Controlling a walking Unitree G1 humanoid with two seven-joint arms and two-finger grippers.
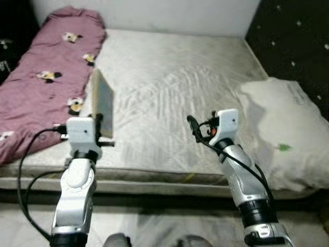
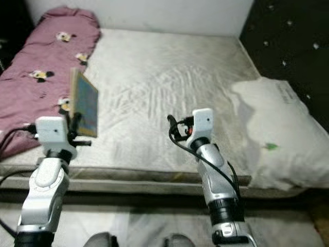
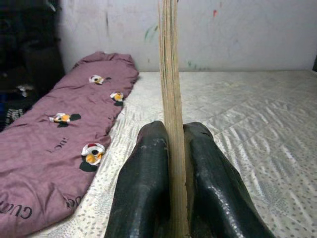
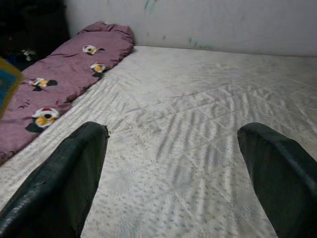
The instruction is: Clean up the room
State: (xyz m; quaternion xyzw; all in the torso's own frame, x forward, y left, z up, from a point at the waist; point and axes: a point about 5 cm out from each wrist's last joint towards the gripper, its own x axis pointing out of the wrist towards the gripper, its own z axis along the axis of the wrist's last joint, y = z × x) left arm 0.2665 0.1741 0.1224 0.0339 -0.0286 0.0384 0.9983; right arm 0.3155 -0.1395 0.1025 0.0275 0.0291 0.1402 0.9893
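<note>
Two grippers: raised side by side over the near edge of the mattress (image 1: 169, 98).
Left gripper (image 3: 171, 173): clamped on a thin book (image 1: 103, 103), gripped by its lower edge, upright, clear of the bedding, likely for carrying off.
Right gripper (image 4: 173, 168): spread wide, holding nothing, likely ready for another pickup.
Beyond book: purple quilt (image 1: 46, 77).
Beside right gripper: white pillow (image 1: 282, 128).

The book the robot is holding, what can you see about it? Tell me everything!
The book is thin and flat, with a blue cover and pale tan page edges that look like paper. It stands upright on its edge, lifted above the mattress, next to the purple blanket. The left gripper pinches its lower end between two black fingers. Nothing else touches it.
</note>
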